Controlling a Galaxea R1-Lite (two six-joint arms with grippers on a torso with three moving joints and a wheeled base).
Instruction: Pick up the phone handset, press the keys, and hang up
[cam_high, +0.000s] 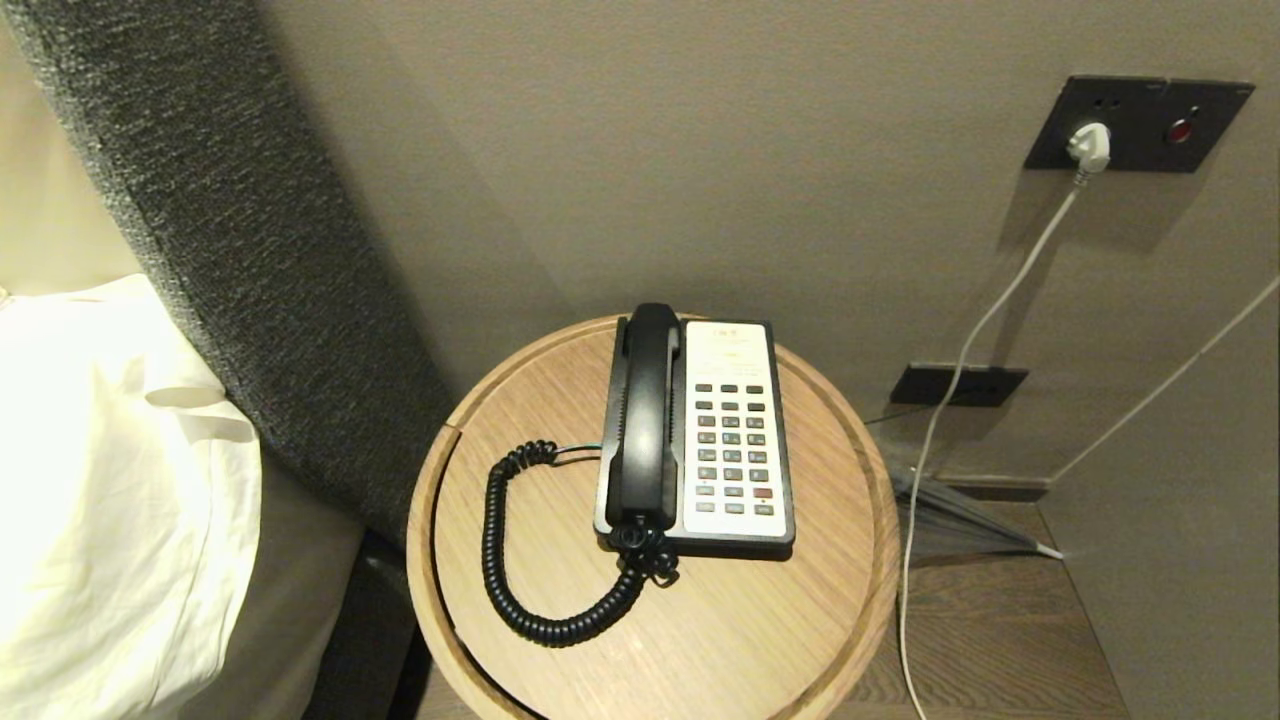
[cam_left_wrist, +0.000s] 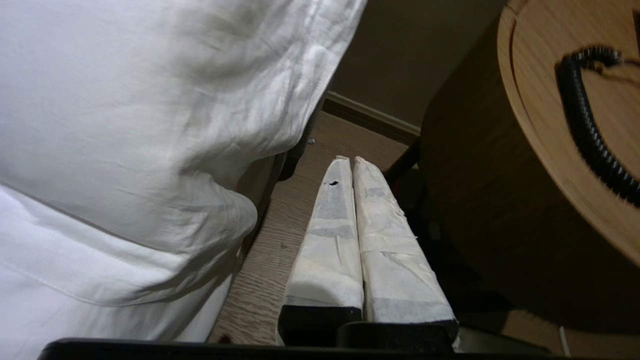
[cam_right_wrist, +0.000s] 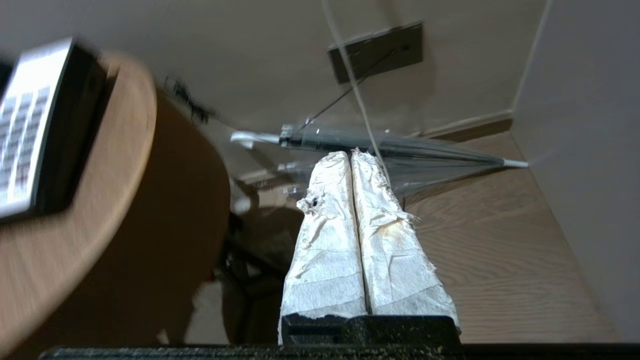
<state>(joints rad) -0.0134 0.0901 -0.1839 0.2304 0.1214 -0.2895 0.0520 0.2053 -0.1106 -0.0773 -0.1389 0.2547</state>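
The black phone handset (cam_high: 645, 415) lies in its cradle on the left side of the phone base, its coiled cord (cam_high: 520, 560) looping over the round wooden table (cam_high: 820, 600). The keys (cam_high: 733, 447) sit in the white faceplate to the right of it, one of them red. Neither arm shows in the head view. My left gripper (cam_left_wrist: 349, 161) is shut and empty, low beside the table's left flank, near the bedding. My right gripper (cam_right_wrist: 349, 156) is shut and empty too, low off the table's right side, with the keys (cam_right_wrist: 22, 132) seen up on the table.
White bedding (cam_high: 110, 480) and a dark upholstered headboard (cam_high: 250, 250) stand left of the table. A folded clear umbrella (cam_right_wrist: 390, 145) lies on the wooden floor at the right. A white cable (cam_high: 960, 370) hangs from a wall socket (cam_high: 1135, 122).
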